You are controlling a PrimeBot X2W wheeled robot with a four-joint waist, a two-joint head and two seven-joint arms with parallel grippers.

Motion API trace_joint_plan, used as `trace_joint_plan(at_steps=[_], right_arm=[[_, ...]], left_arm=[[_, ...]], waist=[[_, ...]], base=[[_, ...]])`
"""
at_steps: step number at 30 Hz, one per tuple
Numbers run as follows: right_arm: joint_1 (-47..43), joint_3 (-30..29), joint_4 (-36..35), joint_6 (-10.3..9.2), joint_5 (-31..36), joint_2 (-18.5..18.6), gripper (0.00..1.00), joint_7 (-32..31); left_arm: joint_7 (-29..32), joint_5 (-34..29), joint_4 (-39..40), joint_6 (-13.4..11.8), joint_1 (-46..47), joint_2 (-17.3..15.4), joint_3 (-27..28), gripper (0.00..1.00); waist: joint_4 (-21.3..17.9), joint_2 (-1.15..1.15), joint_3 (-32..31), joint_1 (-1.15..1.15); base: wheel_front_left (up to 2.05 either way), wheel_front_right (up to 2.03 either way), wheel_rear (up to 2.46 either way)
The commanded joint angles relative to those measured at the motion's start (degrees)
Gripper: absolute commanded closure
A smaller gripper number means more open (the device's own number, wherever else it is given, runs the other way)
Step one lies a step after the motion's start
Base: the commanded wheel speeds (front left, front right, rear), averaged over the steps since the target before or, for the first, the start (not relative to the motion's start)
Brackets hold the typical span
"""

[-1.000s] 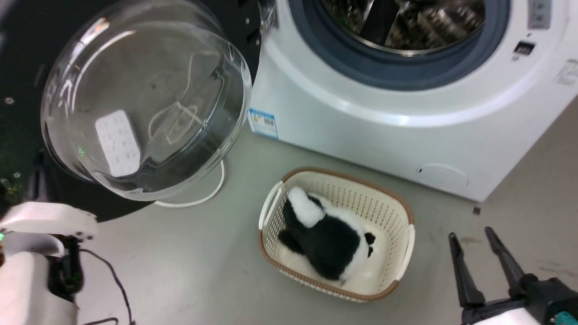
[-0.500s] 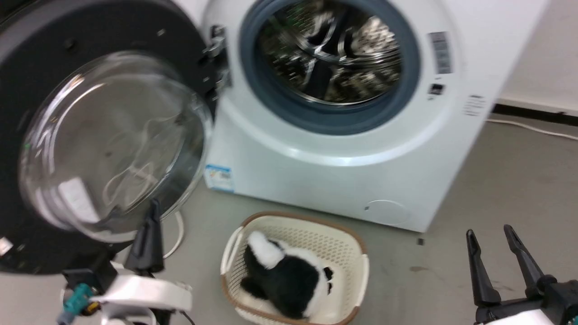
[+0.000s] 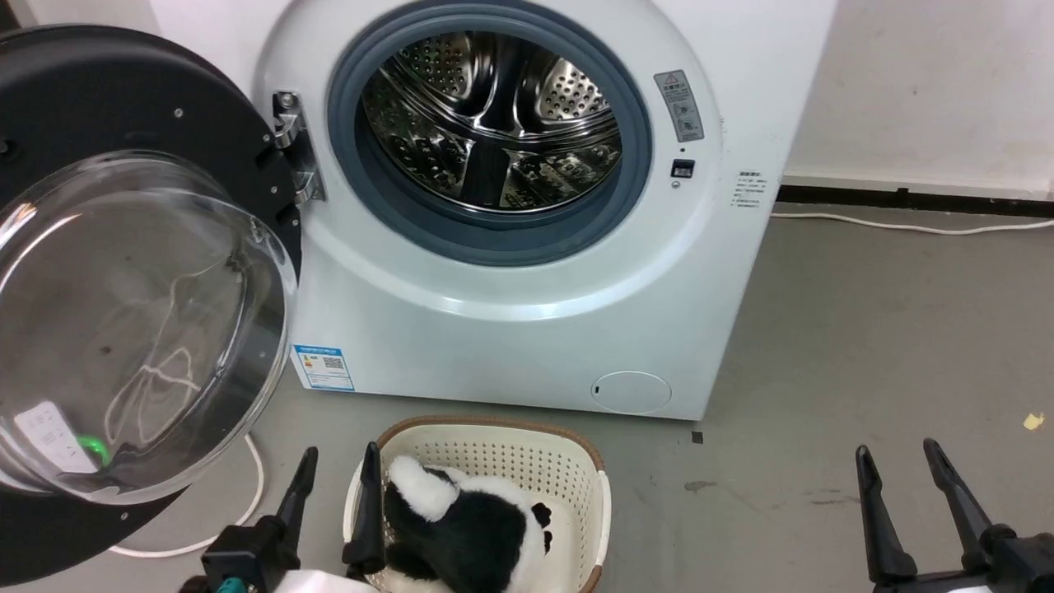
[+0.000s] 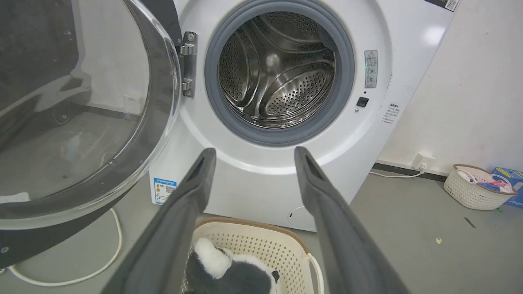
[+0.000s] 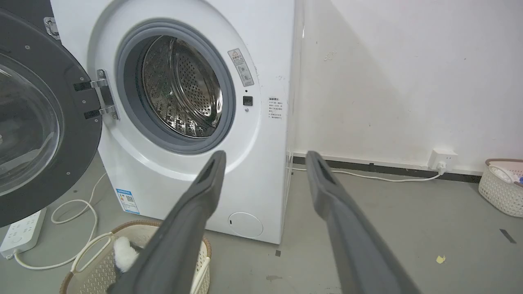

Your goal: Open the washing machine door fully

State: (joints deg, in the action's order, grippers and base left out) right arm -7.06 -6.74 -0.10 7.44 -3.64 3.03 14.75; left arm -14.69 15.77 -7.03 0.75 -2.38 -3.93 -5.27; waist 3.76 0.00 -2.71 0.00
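Left claw (image 3: pixel 341 451): open, its two dark fingers spread with nothing between them; low in the head view, just over the near left corner of the basket; whether a finger touches the rim, I cannot tell.
Right claw (image 3: pixel 896 451): open and holding nothing, above bare floor at the lower right of the head view, well apart from the machine.
Washing machine door (image 3: pixel 132 313): swung wide out to the left of the machine, hanging on its hinge; the inner face is towards the head camera, a black ring frame around a bulging clear glass bowl; neither claw touches it.
Hinge (image 3: pixel 296 148): metal, on the left edge of the machine's front, joining the door to it.
Washing machine (image 3: pixel 494 329): white, front-loading, standing on the floor against a pale wall.
Drum (image 3: pixel 494 123): shiny perforated steel, fully uncovered inside a grey rubber seal (image 3: pixel 494 243).
Basket (image 3: pixel 568 449): cream plastic with a brown rim, on the floor just in front of the machine.
Plush toy (image 3: pixel 469 527): black and white, lying inside the basket.
Cable (image 3: pixel 247 494): white, looped on the floor below the door.
Floor (image 3: pixel 865 329): grey, with small marks.
Second basket (image 4: pixel 474 192): pale, by the wall far to the right, with items in it.
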Motion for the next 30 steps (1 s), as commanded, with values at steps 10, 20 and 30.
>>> trace_joint_plan(at_steps=[10,20,30], right_arm=[[-0.82,0.21,2.59,0.05,-1.08,-0.15,0.00,0.25],[-0.34,0.37,3.89,0.05,-1.85,-0.15,0.00,0.25],[-0.03,0.40,4.08,0.00,-1.83,0.00,1.00,-0.04]], left_arm=[[-0.30,-2.70,-3.46,-0.53,-1.68,0.88,-1.22,0.00],[-0.30,-5.60,-4.15,-1.73,-0.76,0.99,-1.33,0.00],[0.06,-5.60,-4.41,-1.73,-1.08,1.08,-1.18,1.00]], waist=[[-0.61,0.00,0.13,0.00],[-0.66,0.00,0.46,0.00],[-0.59,0.00,0.42,0.01]], base=[[0.00,0.00,0.00],[0.00,0.00,0.00],[0.00,0.00,0.00]])
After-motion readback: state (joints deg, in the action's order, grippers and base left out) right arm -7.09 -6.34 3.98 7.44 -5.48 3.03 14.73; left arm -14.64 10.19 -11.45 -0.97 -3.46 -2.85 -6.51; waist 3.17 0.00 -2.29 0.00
